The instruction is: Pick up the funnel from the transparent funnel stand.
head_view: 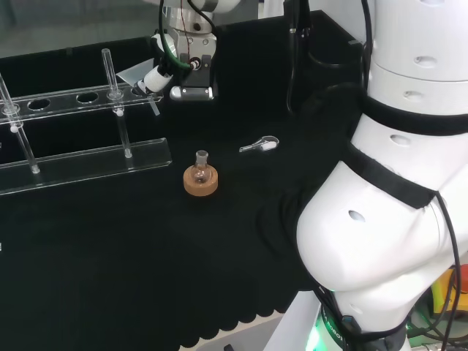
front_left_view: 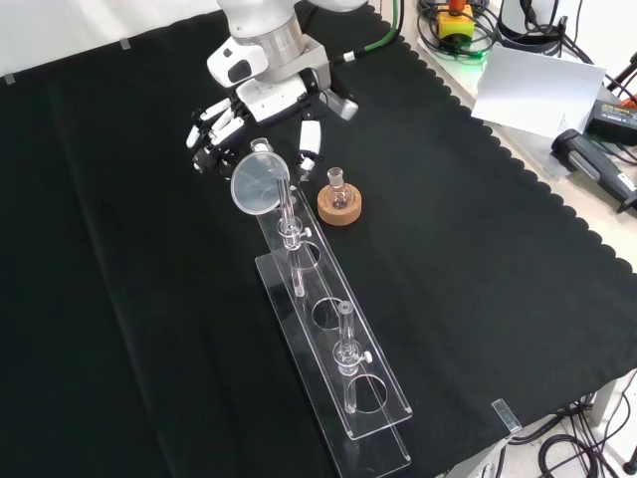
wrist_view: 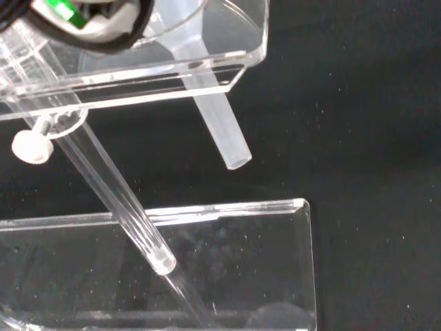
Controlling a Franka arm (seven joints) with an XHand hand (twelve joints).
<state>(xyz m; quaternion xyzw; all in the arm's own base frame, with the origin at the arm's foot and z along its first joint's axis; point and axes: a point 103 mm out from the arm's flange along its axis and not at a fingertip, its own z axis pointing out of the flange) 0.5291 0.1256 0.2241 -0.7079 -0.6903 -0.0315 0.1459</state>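
- Front view, far left of the group: black and white robot hand (front_left_view: 224,129) at the far end of the rack. Its fingers (front_left_view: 211,123) are spread and only slightly bent, closed on nothing; the thumb (front_left_view: 309,139) hangs on the other side of the funnel.
- Clear plastic funnel (front_left_view: 261,184): wide round cone, smooth and translucent, seated in the end hole of the rack's upper shelf. The cone mouth tilts toward the camera in the front view.
- Wrist view: the funnel's stem (wrist_view: 215,117) is a straight, thin-walled tube passing down through the shelf. Its long axis runs from cone to open tip, leaning off vertical; the tip hangs free above the base plate, touching nothing.
- Transparent acrylic funnel stand (front_left_view: 333,344): two long flat plates, one above the other, joined by clear rods; the upper plate has a row of round holes. Edges are polished and glossy. It runs lengthwise toward the camera in the front view.
- Right of the funnel in the front view: small clear glass flask (front_left_view: 336,189) upright in a round cork ring stand (front_left_view: 339,208), just beside the rack.
- Head view, right of the flask: small clear scoop-like piece (head_view: 260,145) lying flat on the black cloth (head_view: 146,278), which is matte with a scalloped edge.
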